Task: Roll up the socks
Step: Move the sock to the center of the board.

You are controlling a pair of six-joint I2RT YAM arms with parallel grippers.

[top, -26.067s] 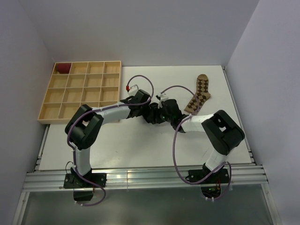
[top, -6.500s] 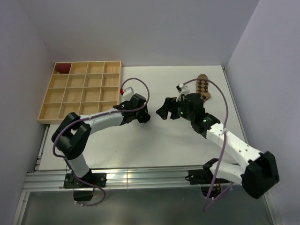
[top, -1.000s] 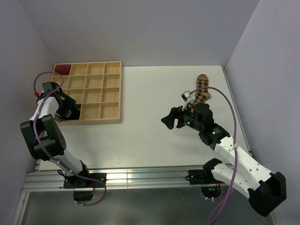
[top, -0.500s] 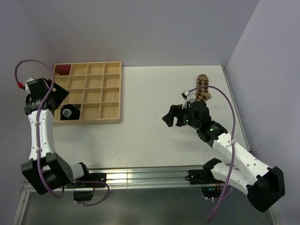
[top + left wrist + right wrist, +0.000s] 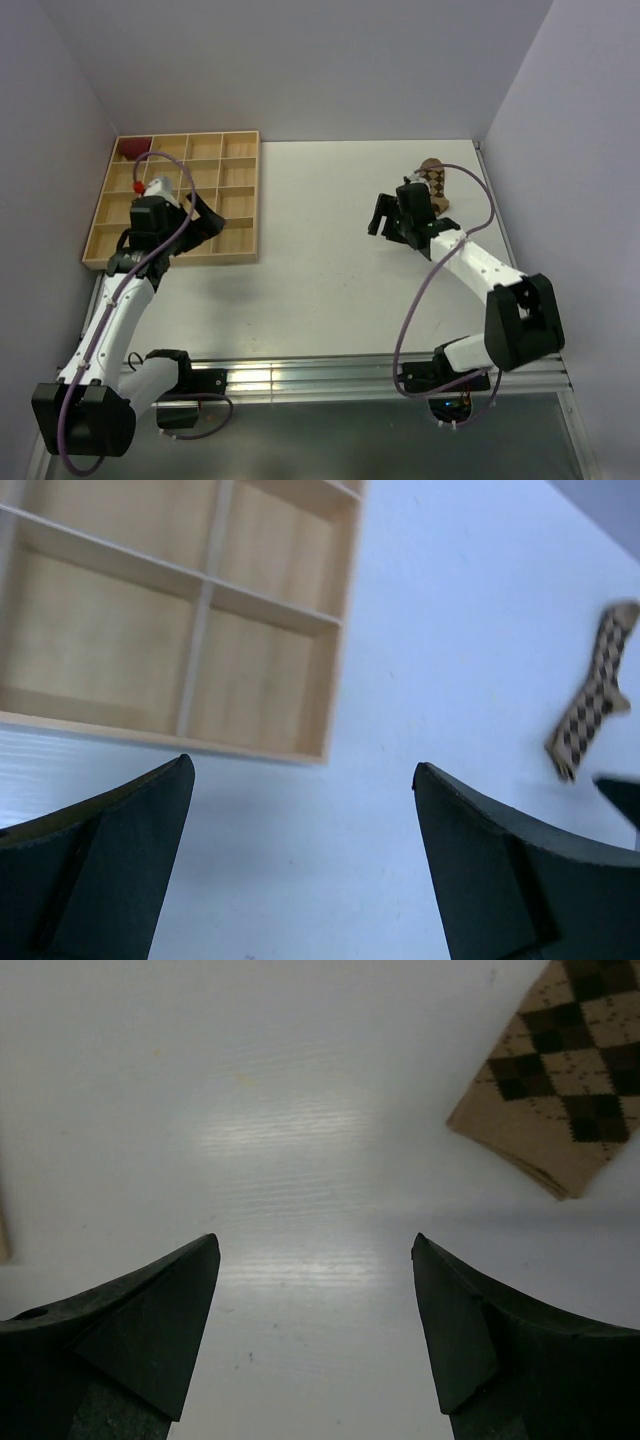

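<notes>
The tan sock lies flat on the white table, far off to the right of the wooden tray. No gripper touches it. I cannot see the black sock. It may be hidden under the left arm, over the tray, but that is only a guess. A small red bundle sits in the tray's far left corner box.

The right gripper hangs over bare table between the tray and the tan sock, much closer to the sock. Its jaws are wide apart and hold nothing. The left gripper is over the boxes by the tray's near right corner. Its jaws are wide apart too, and empty.

The job now looks like going to get the tan sock so it can be rolled. To do it well, the right gripper should slide away from the tray until the sock's closest end sits between its jaws. Then it should go down low, right to the table, so it pinches all the cloth layers and not just the top one. It should squeeze softly and not drag the sock into a bunch. The left gripper should come away from the tray and hold the other end flat, so the roll starts tight and straight.
</notes>
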